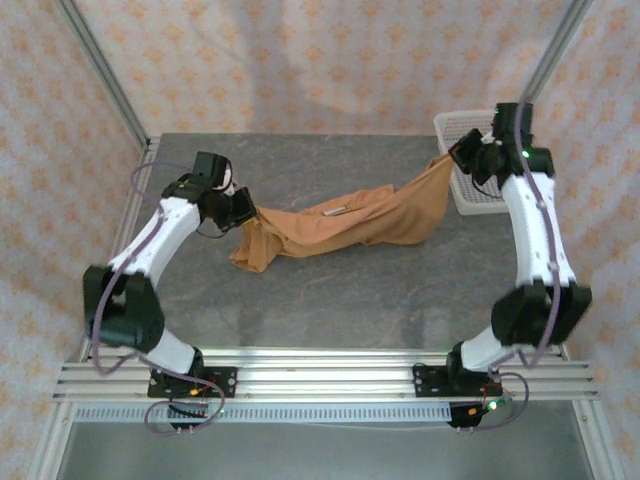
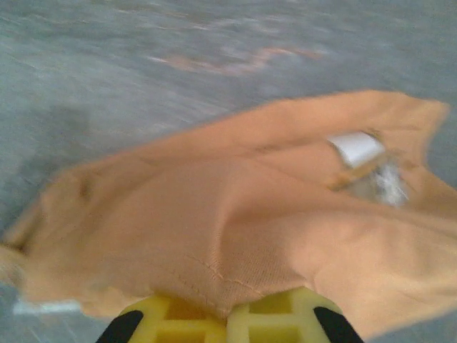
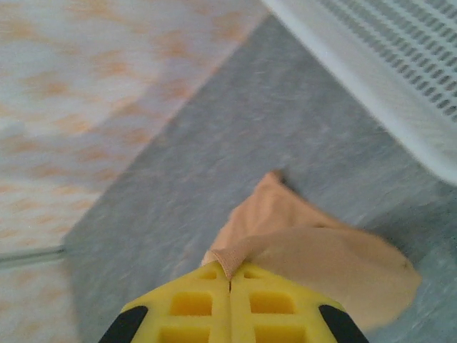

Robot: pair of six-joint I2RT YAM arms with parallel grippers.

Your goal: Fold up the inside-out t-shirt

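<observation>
The inside-out t-shirt [image 1: 340,225] held at 2 ends, its middle sagging onto the grey table [image 1: 330,300].

From above, the cloth runs as 1 long band. The left gripper [image 1: 243,212] pinches its left end, and the right gripper [image 1: 452,160] lifts its right corner just beside the white mesh basket [image 1: 462,125]. The left wrist view adds close detail: yellow fingers [image 2: 178,321] pressed together on a stitched fold, and a white label [image 2: 355,148] on the blurred cloth. The right wrist view gives the hem caught between that gripper's closed fingers, with the basket's mesh wall close by.
</observation>
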